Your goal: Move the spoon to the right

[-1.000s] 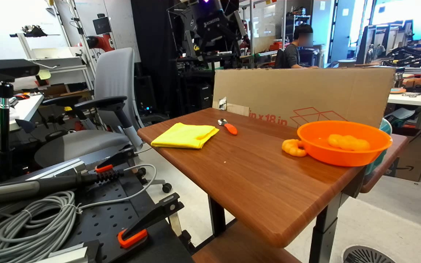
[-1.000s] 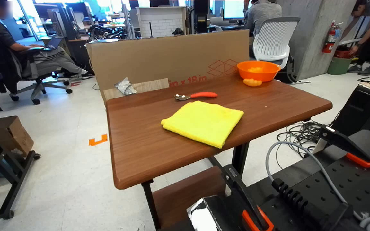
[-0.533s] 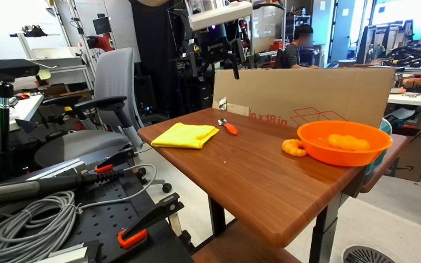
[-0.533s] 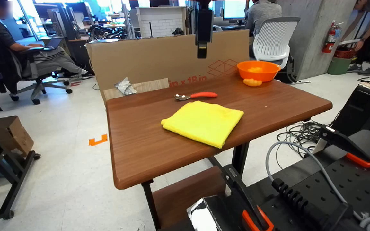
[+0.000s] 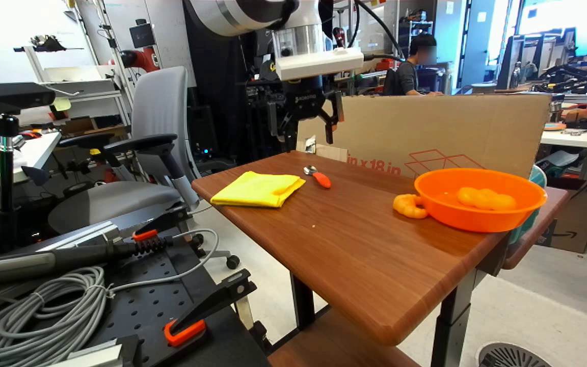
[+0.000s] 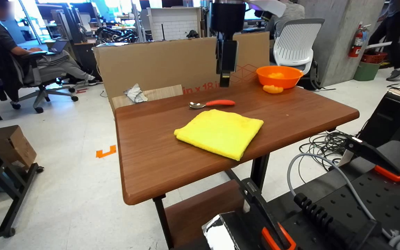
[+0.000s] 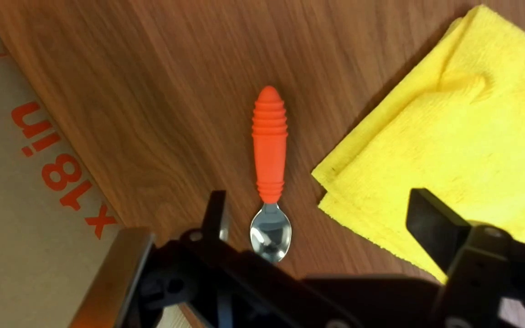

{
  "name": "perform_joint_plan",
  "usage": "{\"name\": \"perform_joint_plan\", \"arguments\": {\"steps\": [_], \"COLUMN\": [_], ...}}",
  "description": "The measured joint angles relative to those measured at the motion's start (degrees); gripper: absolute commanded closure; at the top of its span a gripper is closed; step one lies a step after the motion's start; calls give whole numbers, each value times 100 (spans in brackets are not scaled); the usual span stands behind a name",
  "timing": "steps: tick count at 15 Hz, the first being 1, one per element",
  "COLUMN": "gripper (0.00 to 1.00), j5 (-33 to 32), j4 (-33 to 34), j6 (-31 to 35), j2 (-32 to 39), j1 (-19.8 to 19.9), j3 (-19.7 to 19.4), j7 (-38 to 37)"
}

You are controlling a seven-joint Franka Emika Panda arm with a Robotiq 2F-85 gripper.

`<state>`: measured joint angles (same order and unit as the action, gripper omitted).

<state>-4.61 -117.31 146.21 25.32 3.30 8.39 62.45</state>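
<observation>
The spoon lies flat on the brown table. It has an orange-red handle and a shiny metal head, and it shows in both exterior views. In the wrist view the spoon points its handle up the picture, and the tip of its head is close to the gripper. My gripper is open and empty, above the table near the spoon, not touching it. It also shows in an exterior view. In the wrist view the gripper has its fingers wide apart, with the spoon's head nearer the left finger.
A folded yellow cloth lies beside the spoon, also in the wrist view. An orange bowl with orange lumps inside stands at the table's far end, another orange lump beside it. A cardboard sheet stands along one edge.
The gripper has come down from the top of the exterior views towards the table near the spoon, staying open. The spoon, cloth and bowl have not moved.
</observation>
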Motion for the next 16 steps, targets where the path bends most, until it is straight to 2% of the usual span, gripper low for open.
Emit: {"name": "perform_joint_plan", "arguments": {"steps": [10,16], "gripper": [0,0], "j5": [-30,-78], "j4": [554,825], "j6": [-19,-181], "j2": [778,972], "j1": [-2,4], "j3": [-111,-298], "j7": [-280,-293]}}
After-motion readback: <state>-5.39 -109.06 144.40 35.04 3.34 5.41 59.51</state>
